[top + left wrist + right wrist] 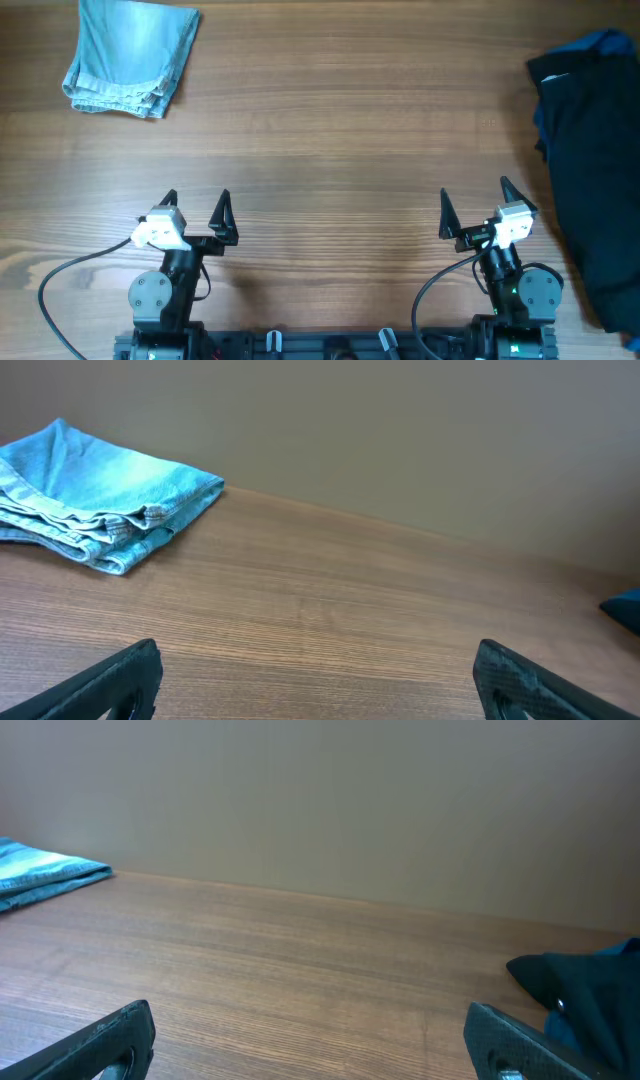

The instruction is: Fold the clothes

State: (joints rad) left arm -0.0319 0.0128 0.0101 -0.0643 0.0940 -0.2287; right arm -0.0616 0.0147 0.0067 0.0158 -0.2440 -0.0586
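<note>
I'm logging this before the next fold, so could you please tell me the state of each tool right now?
Left tool: open, holding nothing.
Right tool: open, holding nothing.

Brown wood-grain table (330, 150), plain beige wall (400, 430) behind its far edge

Smooth matt wood-grain surface (340, 150), faded light-blue denim garment (130, 55) at upper left with rough stitched hems, soft matt dark navy cloth pile (590, 150) at right edge, left end effector (196, 195) and right end effector (475, 187) in matt black, faintly grainy plastic
</note>
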